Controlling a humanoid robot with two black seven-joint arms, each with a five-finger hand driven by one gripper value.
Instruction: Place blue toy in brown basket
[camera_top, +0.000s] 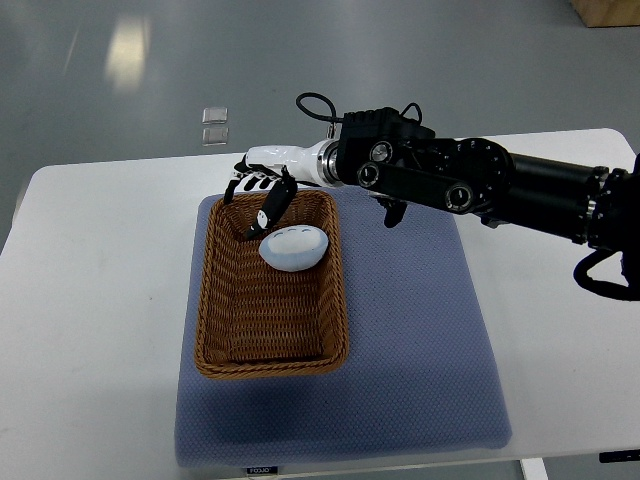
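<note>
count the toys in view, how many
1: the blue toy lies in the far end of the brown basket, just under the right robot hand. None seem hidden elsewhere.

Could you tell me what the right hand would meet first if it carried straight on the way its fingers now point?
Probably the basket wall: the right hand points down-left into the brown basket, fingers open just above it. Depth is unclear; it might instead meet the basket floor.

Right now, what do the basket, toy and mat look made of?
Basket: woven wicker or rattan, brown, matte; ribbed weave shows on walls and floor.
Toy: pale blue, smooth, rounded; probably soft plush or foam, can't confirm.
Mat: blue-grey, fine dimpled texture; looks like fabric-faced foam or rubber.
</note>
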